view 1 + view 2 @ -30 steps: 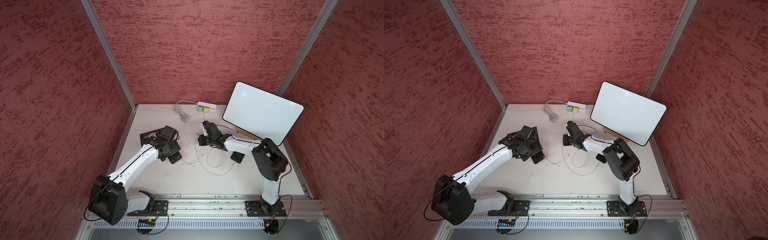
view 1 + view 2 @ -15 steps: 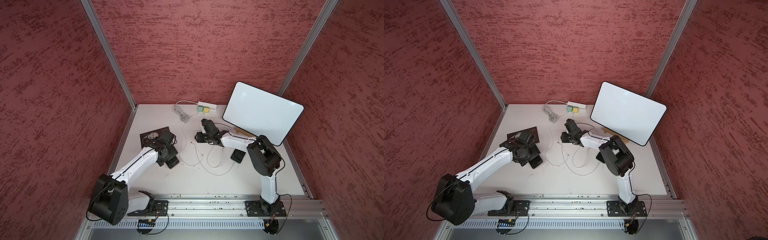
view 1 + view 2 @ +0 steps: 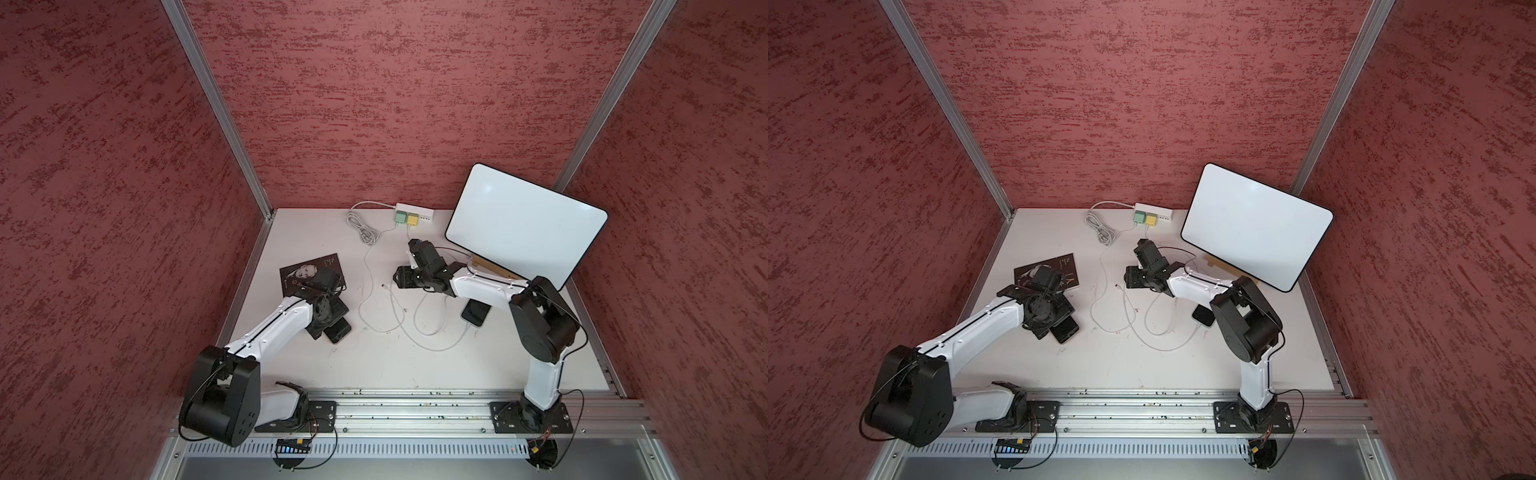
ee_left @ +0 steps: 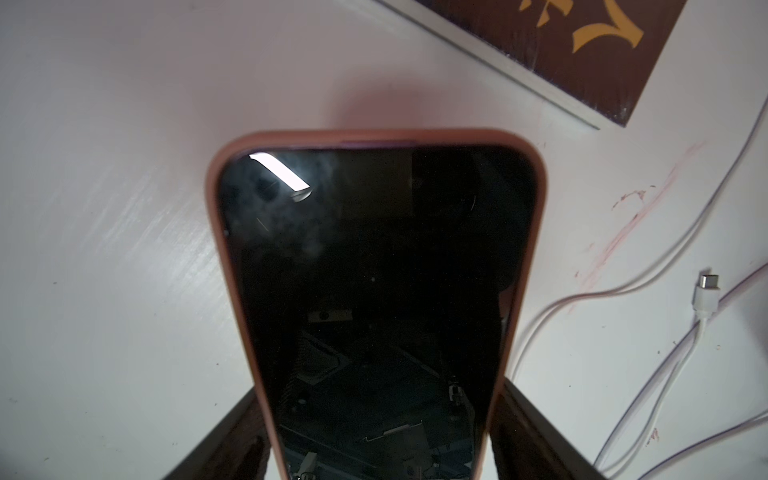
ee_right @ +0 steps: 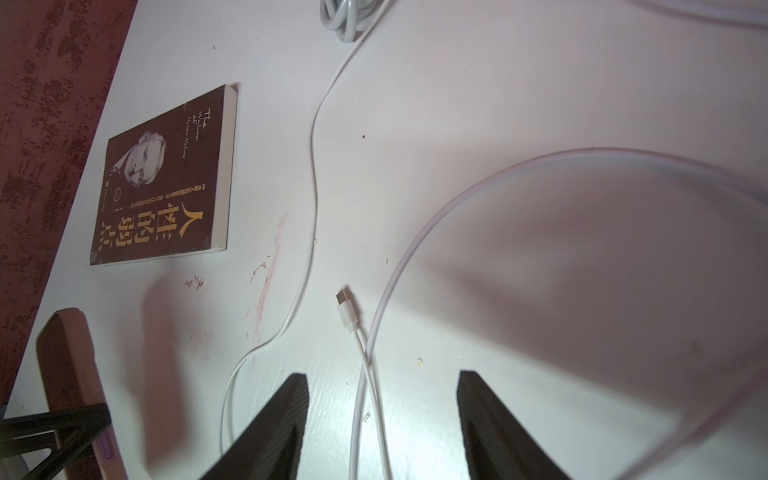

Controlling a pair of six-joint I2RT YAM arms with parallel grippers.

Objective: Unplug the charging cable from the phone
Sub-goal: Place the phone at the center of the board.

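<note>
Phone [image 4: 374, 270], in its pink case [image 4: 216, 187], sits pinched by left jaws; right jaws spread over loose cable plug [image 5: 347, 309].

Dark book [image 5: 166, 178] lying on the desk: big gold Chinese title 人性的弱点, and thin handwritten English by the portrait, probably "The Weakness of Human Nature". The smaller Chinese line beside the title is too small to read. The left wrist view catches only cut-off gold strokes of the same cover.
</note>
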